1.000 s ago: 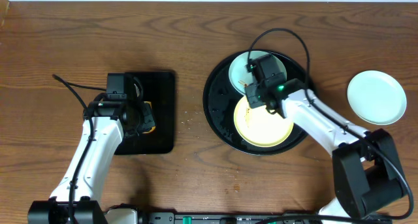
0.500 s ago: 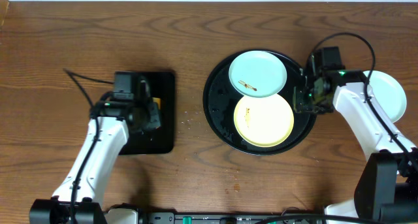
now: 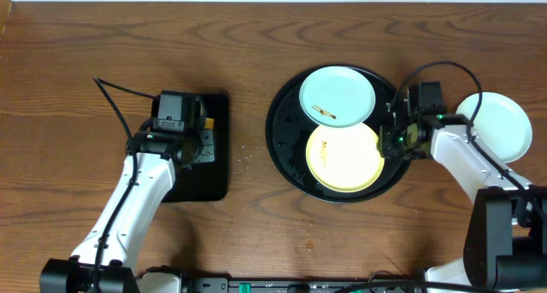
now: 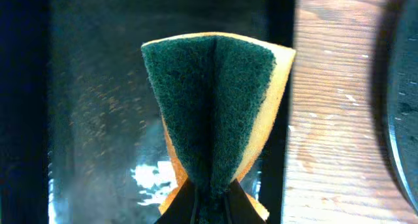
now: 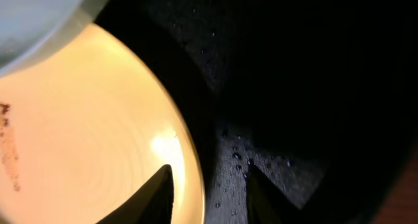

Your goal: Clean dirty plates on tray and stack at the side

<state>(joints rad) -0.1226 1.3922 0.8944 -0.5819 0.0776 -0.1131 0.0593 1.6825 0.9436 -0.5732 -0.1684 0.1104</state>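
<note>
The right pincer (image 5: 209, 173) hangs low over the right side of the round tray (image 3: 282, 148). Its two fingers are spread, and the rim of the yellow plate (image 3: 342, 156) runs between them, one finger above the plate and the other above the wet black floor of the tray. I cannot tell if either finger touches yet. I think it stands this way because a flat plate can only be taken by its edge, so the arm must come in from the side.

The yellow plate lies on the near part of the round tray. A few brown specks show on its left part in the wrist view. The blue-white plate (image 3: 337, 96) lies on the far part, with a brown streak of food on it, and its rim seems to lie a little over the yellow one. A third plate (image 3: 494, 127), pale and clean-looking, sits alone on the bench (image 3: 256, 37) to the right of the tray, probably the start of the stack.

The left pincer (image 4: 212, 194) is pressed together on a sponge (image 4: 215, 100), which folds up with its green rough side facing inward. It is moving above the rectangular tray (image 3: 214, 178) at the left, well apart from the plates. I think it is already bringing the sponge toward the plates for wiping.
</note>
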